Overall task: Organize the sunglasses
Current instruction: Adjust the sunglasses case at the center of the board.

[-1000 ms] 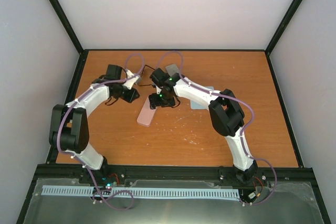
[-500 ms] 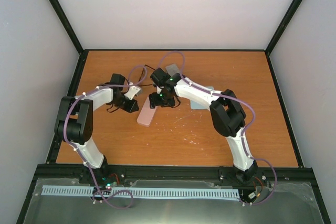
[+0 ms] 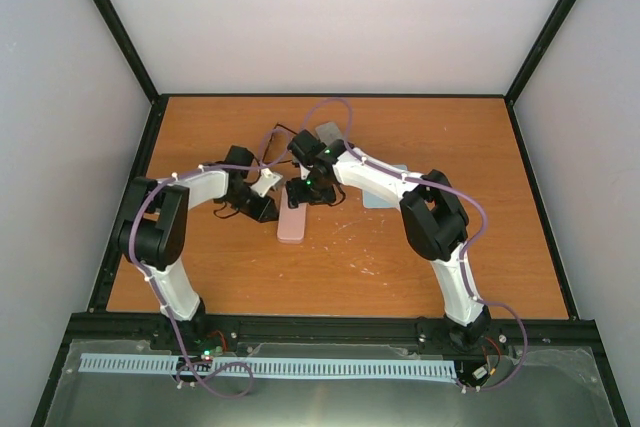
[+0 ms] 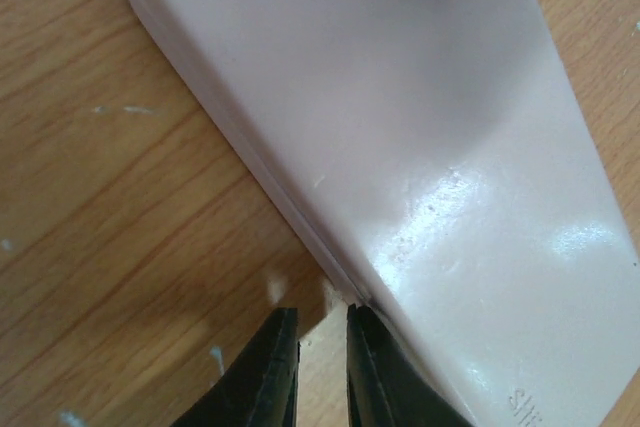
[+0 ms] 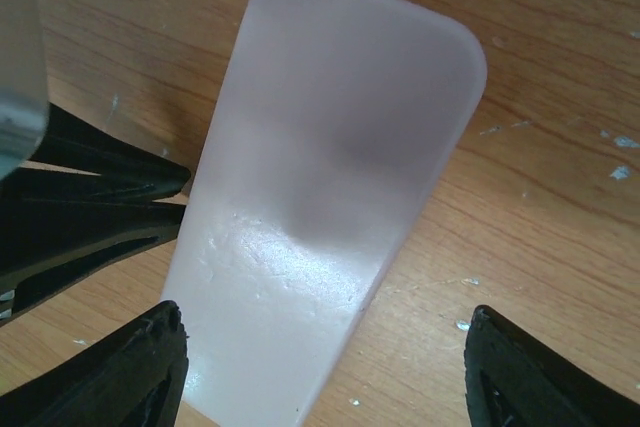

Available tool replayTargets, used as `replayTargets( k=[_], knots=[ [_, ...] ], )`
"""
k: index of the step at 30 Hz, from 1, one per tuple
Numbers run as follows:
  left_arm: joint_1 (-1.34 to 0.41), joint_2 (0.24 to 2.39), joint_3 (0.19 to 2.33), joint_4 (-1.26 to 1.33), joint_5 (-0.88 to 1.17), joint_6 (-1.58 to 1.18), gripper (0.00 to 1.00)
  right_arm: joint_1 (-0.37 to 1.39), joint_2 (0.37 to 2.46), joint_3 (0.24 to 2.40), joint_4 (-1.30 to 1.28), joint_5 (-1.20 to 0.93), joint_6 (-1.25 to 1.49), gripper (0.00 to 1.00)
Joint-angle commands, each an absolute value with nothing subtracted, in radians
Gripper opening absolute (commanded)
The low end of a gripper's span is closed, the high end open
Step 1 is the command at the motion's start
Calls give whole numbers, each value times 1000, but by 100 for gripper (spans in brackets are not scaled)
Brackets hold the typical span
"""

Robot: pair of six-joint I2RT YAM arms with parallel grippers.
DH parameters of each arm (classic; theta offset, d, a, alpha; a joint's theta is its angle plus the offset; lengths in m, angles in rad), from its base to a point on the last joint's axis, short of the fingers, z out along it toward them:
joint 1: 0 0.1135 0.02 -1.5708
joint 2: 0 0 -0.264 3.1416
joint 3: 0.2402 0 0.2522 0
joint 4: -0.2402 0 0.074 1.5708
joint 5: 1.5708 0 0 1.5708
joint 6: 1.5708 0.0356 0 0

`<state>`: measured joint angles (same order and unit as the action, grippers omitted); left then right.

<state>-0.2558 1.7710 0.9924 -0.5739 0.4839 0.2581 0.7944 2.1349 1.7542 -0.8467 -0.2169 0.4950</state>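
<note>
The sunglasses (image 3: 283, 131) show only as a thin dark outline just beyond both grippers, partly hidden by the arms and hard to make out. The right arm reaches inward, bent at the elbow, and its right gripper (image 5: 320, 367) is spread wide, one finger on either side of the pink case (image 5: 330, 177) below it. The left arm folds in from the side. The left gripper (image 4: 320, 347), jaws nearly together, touches the case's edge. A grey case (image 3: 328, 132) lies beyond the right gripper.
</note>
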Motion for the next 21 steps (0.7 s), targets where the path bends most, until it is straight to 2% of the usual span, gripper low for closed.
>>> replayTargets(
  k=[1, 5, 9, 18, 21],
  knots=[
    [-283, 1799, 1053, -551, 565, 260, 18, 820, 2133, 1748, -888, -174, 456, 74],
    [-284, 1816, 1084, -556, 581, 256, 25, 831, 2144, 1750, -905, -154, 417, 80],
    [-266, 1760, 1071, -549, 505, 259, 42, 836, 2149, 1756, -914, -145, 405, 80],
    [-91, 1606, 1036, -597, 436, 335, 43, 836, 2197, 1814, -921, -139, 492, 81],
    [-60, 1588, 1019, -590, 426, 359, 43, 836, 2210, 1836, -930, -137, 507, 85]
  ],
)
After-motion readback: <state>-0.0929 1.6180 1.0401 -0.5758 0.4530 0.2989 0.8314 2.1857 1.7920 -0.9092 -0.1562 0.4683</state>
